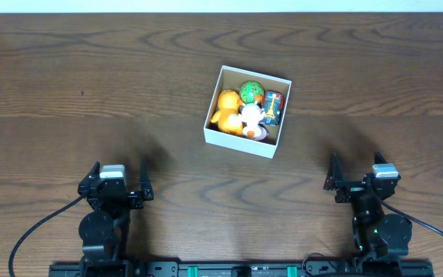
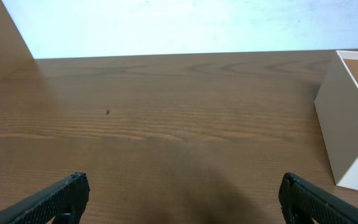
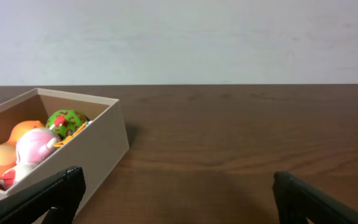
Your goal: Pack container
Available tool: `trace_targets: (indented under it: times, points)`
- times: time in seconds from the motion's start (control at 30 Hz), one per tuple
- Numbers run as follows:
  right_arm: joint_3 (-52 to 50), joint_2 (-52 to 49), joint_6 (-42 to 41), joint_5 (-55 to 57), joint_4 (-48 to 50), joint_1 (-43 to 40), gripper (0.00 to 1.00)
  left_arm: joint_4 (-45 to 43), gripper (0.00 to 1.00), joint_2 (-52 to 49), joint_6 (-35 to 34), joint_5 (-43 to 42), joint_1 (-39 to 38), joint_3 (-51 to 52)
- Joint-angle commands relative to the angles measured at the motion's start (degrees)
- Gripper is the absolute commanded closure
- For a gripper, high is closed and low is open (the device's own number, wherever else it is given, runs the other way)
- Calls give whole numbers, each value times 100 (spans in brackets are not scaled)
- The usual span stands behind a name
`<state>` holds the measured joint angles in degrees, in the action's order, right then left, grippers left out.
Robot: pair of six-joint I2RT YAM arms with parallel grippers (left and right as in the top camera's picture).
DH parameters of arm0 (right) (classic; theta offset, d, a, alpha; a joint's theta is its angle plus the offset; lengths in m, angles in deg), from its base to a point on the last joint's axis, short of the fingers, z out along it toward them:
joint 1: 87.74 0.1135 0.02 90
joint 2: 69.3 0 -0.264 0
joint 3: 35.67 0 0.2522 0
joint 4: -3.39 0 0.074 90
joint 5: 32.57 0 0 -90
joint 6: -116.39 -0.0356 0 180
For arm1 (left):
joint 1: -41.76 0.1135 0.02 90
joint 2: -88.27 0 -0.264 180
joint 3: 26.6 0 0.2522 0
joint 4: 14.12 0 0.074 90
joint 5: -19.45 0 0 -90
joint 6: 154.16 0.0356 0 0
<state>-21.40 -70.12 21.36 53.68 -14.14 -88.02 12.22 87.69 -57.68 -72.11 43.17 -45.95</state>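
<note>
The container [image 1: 237,143], a square shallow box with white walls, stands on the wooden table at centre back. Inside lie an orange duck toy [image 1: 225,108], a green ball [image 1: 251,93], a white and pink toy [image 1: 252,117] and a small blue and red toy [image 1: 274,106]. My left gripper [image 1: 121,178] is open and empty near the front left, well short of the box. My right gripper [image 1: 354,174] is open and empty near the front right. The box wall shows at the right of the left wrist view [image 2: 347,124], and the box shows at the left of the right wrist view [image 3: 98,140].
The brown wooden table [image 1: 91,92] runs to a pale wall at the back. Black cables trail from both grippers.
</note>
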Motion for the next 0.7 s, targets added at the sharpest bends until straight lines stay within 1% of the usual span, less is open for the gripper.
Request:
trace_targets:
  times: [0.0,0.2,0.27,0.33,0.67]
  points:
    - [-22,50,-70,52,-11,-42,1,17,2,35,98,-103,28,162]
    - [-22,50,-70,52,-11,-42,1,17,2,35,98,-103,28,162]
    - [-20,50,-70,52,-11,-42,1,17,3,35,98,-103,28,162]
    - [-22,50,-70,52,-11,-42,1,17,2,35,98,-103,28,162]
    - [-22,50,-70,52,-11,-42,1,17,2,35,98,-103,28,162]
